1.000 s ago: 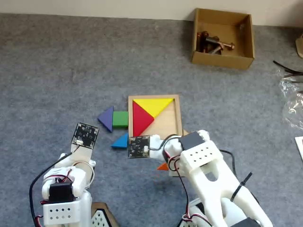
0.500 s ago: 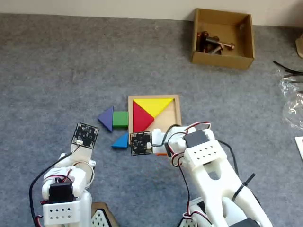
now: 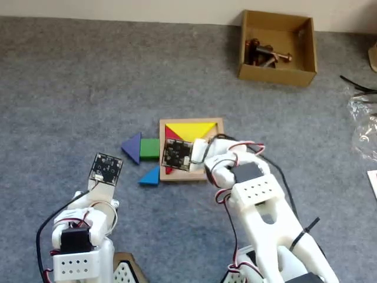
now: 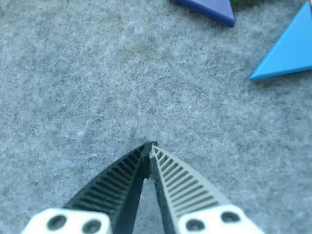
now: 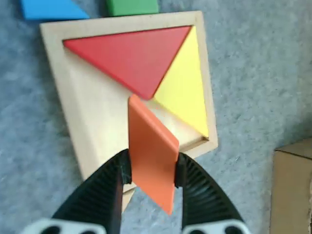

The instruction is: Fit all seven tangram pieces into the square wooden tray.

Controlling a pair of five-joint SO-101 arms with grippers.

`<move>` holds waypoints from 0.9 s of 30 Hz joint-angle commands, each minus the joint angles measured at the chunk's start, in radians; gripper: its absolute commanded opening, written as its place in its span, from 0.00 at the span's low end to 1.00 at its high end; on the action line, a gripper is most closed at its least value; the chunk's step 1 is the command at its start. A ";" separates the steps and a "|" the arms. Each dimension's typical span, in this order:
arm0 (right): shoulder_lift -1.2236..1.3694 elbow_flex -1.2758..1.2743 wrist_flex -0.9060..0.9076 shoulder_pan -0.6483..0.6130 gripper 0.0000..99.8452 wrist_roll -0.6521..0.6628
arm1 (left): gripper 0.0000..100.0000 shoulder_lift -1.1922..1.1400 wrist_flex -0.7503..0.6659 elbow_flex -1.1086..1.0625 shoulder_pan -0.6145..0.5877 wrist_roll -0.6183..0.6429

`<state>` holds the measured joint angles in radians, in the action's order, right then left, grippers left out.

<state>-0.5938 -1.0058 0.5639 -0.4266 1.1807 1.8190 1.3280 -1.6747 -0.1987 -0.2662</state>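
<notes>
The square wooden tray (image 3: 221, 125) (image 5: 73, 122) holds a red triangle (image 5: 129, 56) and a yellow triangle (image 3: 191, 130) (image 5: 185, 90). My right gripper (image 5: 150, 170) hangs over the tray's bare part, shut on an orange piece (image 5: 152, 156) that stands on edge above the wood. Its wrist camera block (image 3: 177, 154) covers much of the tray in the high view. Left of the tray on the carpet lie a dark blue triangle (image 3: 132, 147) (image 4: 207, 7), a green square (image 3: 149, 148) (image 5: 131, 7) and a light blue triangle (image 3: 151, 177) (image 4: 287, 46) (image 5: 48, 9). My left gripper (image 4: 147, 146) rests shut and bare over the carpet, short of those pieces.
A cardboard box (image 3: 277, 47) with small metal parts sits at the far right back. Clear plastic wrapping (image 3: 362, 127) and cables lie at the right edge. A corner of the same cardboard box (image 5: 292, 185) shows in the right wrist view. Grey carpet covers the table.
My right arm has carried the orange piece forward, from the carpet at the tray's near edge to above the tray. The left arm has stayed still.
</notes>
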 commanded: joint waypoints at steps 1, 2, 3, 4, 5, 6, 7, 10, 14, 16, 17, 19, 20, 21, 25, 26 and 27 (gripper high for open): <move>-0.008 -0.048 -0.188 0.015 0.01 -0.011 | 0.01 0.007 0.006 -0.021 -0.013 0.008; -0.008 -0.079 -0.245 0.015 0.01 -0.009 | 0.01 0.007 0.006 -0.021 -0.013 0.008; -0.008 -0.108 -0.297 0.015 0.01 -0.008 | 0.01 0.007 0.006 -0.021 -0.013 0.008; -0.008 -0.137 -0.341 0.015 0.01 -0.006 | 0.01 0.007 0.006 -0.021 -0.013 0.008; -0.008 -0.165 -0.381 0.013 0.01 -0.006 | 0.01 0.007 0.006 -0.021 -0.013 0.008; -0.008 -0.189 -0.418 0.013 0.01 -0.005 | 0.01 0.007 0.006 -0.021 -0.013 0.008; -0.008 -0.213 -0.458 0.013 0.01 -0.005 | 0.01 0.007 0.006 -0.021 -0.013 0.008; -0.010 -0.262 -0.547 0.015 0.01 -0.005 | 0.01 0.007 0.006 -0.021 -0.013 0.008; -0.008 -0.295 -0.631 0.015 0.01 -0.003 | 0.01 0.007 0.006 -0.021 -0.013 0.008; -0.008 -0.298 -0.648 0.015 0.01 0.011 | 0.01 0.007 0.006 -0.021 -0.013 0.008; -0.008 -0.298 -0.650 0.015 0.01 0.034 | 0.01 0.007 0.006 -0.021 -0.013 0.008; -0.008 -0.305 -0.650 0.015 0.01 0.055 | 0.01 0.007 0.006 -0.021 -0.013 0.008; -0.008 -0.317 -0.656 0.015 0.01 0.057 | 0.01 0.007 0.006 -0.021 -0.013 0.008; -0.008 -0.325 -0.656 0.015 0.01 0.060 | 0.01 0.007 0.006 -0.021 -0.013 0.008; -0.008 -0.337 -0.657 0.015 0.08 0.052 | 0.01 0.007 0.006 -0.021 -0.013 0.008; -0.008 -0.337 -0.657 0.015 0.08 0.052 | 0.01 0.007 0.006 -0.021 -0.013 0.008; -0.008 -0.337 -0.657 0.015 0.08 0.052 | 0.01 0.007 0.006 -0.021 -0.013 0.008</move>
<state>-0.5938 -1.3525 -0.0683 -0.4250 1.2298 1.8190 1.3280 -1.6747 -0.1987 -0.2662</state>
